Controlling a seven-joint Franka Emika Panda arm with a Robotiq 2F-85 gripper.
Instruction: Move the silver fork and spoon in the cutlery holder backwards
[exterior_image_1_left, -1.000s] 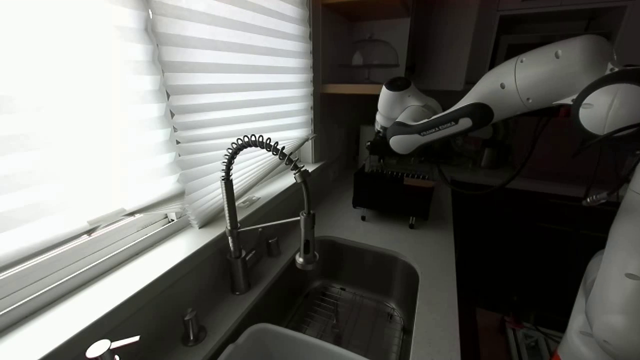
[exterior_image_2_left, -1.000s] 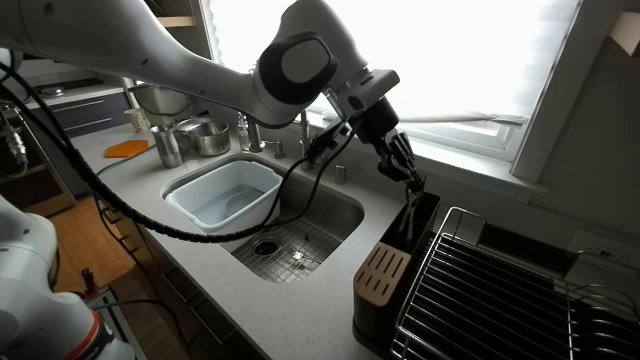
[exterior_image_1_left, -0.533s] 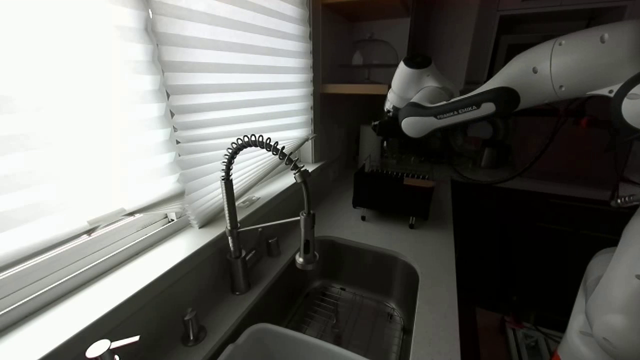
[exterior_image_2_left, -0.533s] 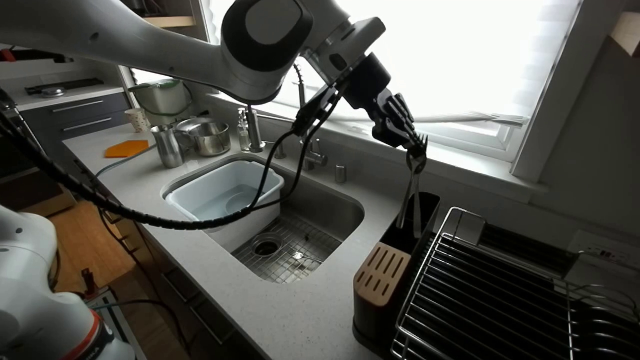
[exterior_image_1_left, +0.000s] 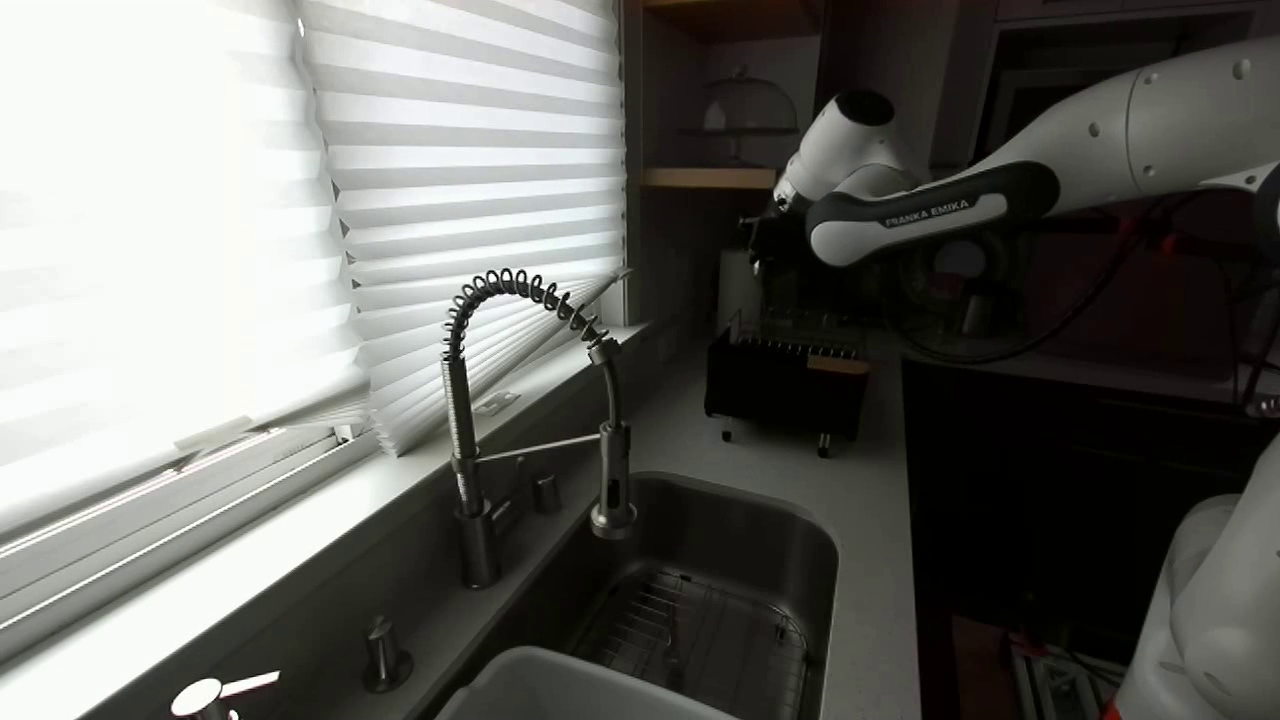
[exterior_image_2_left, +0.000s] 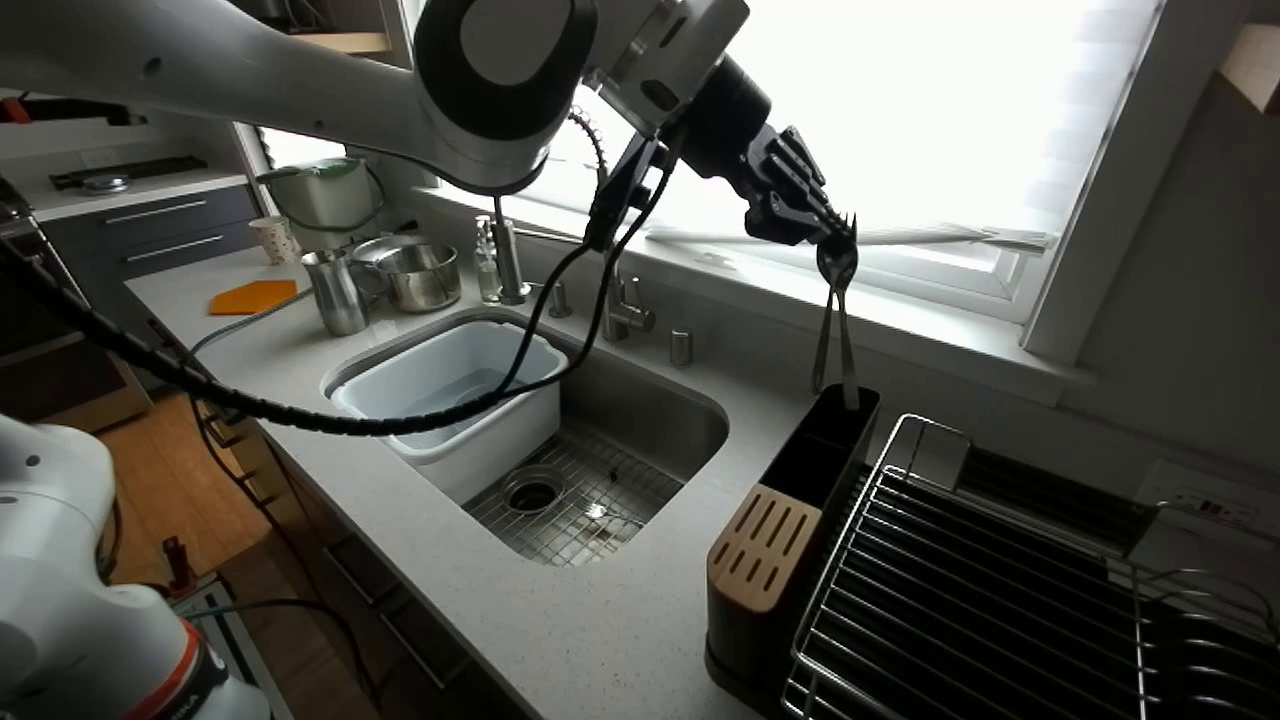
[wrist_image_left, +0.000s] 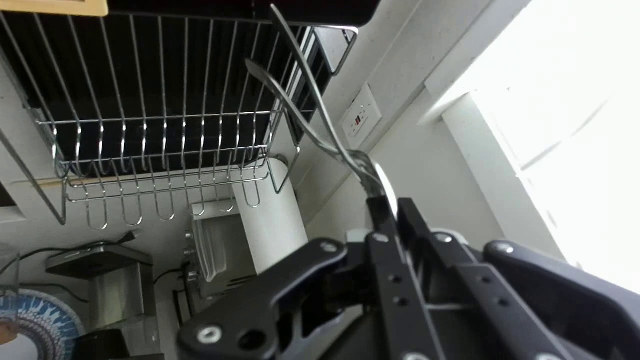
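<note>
While the pincer (wrist_image_left: 395, 209), pinched tight, grips fork (exterior_image_2_left: 853, 229) and spoon (exterior_image_2_left: 836, 266) at their heads | holder (exterior_image_2_left: 738, 635) stands below, dish rack (exterior_image_2_left: 843, 560) just beside | tub (exterior_image_2_left: 520, 440) in sink (exterior_image_2_left: 665, 412)

The worktop (exterior_image_2_left: 600, 610) surrounds a sink (exterior_image_2_left: 655, 415). To one side are a bin (exterior_image_2_left: 322, 205), paper cup (exterior_image_2_left: 274, 241), metal cup (exterior_image_2_left: 336, 295), pot (exterior_image_2_left: 424, 278) and orange mat (exterior_image_2_left: 254, 297); to the other, a rack (exterior_image_2_left: 985, 580) beside a holder (exterior_image_2_left: 742, 635). A soap bottle (exterior_image_2_left: 487, 268) stands near the sink.
</note>
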